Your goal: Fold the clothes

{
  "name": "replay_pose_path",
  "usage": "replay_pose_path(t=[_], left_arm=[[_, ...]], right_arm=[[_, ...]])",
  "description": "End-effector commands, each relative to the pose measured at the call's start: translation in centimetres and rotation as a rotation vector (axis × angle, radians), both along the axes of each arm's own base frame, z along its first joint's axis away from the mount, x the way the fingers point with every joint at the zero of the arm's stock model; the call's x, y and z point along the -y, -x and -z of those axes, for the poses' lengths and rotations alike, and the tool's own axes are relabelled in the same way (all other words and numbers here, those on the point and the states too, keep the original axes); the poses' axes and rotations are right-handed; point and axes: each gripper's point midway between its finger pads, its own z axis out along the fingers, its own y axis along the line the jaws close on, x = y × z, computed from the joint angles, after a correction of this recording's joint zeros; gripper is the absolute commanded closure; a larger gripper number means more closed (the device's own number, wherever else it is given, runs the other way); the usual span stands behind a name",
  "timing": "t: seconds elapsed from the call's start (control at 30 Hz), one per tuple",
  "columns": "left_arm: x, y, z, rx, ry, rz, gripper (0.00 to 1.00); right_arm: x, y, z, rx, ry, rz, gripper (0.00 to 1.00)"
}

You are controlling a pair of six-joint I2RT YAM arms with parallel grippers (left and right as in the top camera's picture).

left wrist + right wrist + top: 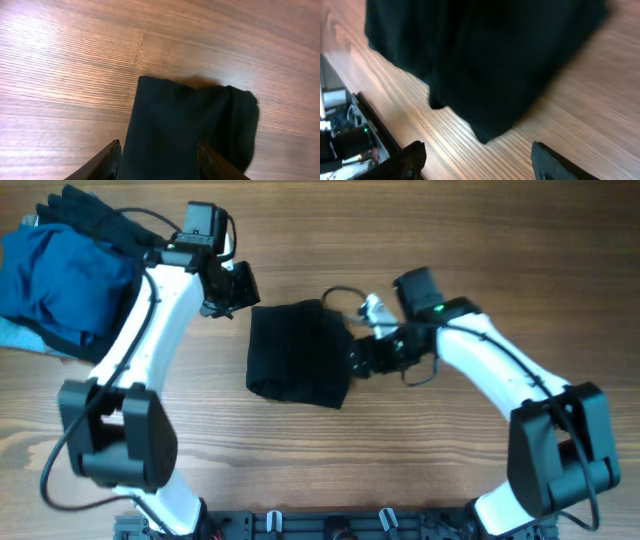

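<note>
A black garment (pixel 297 365) lies folded into a small rectangle on the wooden table's middle. It also shows in the left wrist view (pixel 190 130) and the right wrist view (pixel 480 60). My left gripper (pixel 237 290) is open just off the fold's upper left corner, its fingers (pixel 159 161) apart above the fabric. My right gripper (pixel 358 358) is open at the fold's right edge, its fingers (pixel 479 161) apart over bare wood beside the cloth. A pile of other clothes, blue (pixel 60 280), black (pixel 95 220) and grey, sits at the far left.
The wooden table (pixel 450 470) spreads around the fold. The arm bases and a dark rail (pixel 330 525) run along the front edge. The right arm's cable (pixel 345 295) loops above the fold's upper right corner.
</note>
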Motion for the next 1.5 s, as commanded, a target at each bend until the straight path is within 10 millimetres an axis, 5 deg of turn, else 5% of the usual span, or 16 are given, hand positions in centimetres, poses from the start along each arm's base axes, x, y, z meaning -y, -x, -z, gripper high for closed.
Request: replay_pose_path(t=[0.0,0.3,0.87,1.17,1.27,1.3,1.47], left_arm=[[0.6,0.1,3.5,-0.081,0.006,0.017,0.51],[2.0,1.0,8.0,-0.206,0.045,0.04,0.49],[2.1,1.9,9.3,-0.245,0.033,0.045,0.44],[2.1,2.0,9.3,-0.249,0.032,0.045,0.43],[2.0,2.0,9.3,-0.252,0.032,0.045,0.43],[2.0,2.0,9.3,-0.252,0.032,0.045,0.43],[2.0,2.1,9.3,-0.253,0.031,0.045,0.43]], right_arm=[[-2.2,1.7,0.1,-0.036,-0.048,0.01,0.3],[-1.6,2.2,2.7,-0.089,0.012,0.135,0.36],[-0.9,1.5,3.4,-0.045,0.072,0.152,0.43],[-3.3,2.0,2.9,0.006,0.034,0.085,0.45],[-3.6,2.0,2.9,-0.003,0.037,0.101,0.88],[-3.5,2.1,2.9,-0.017,0.04,0.117,0.96],[-1.9,5.4,3.8,-0.218,0.128,0.179,0.96]])
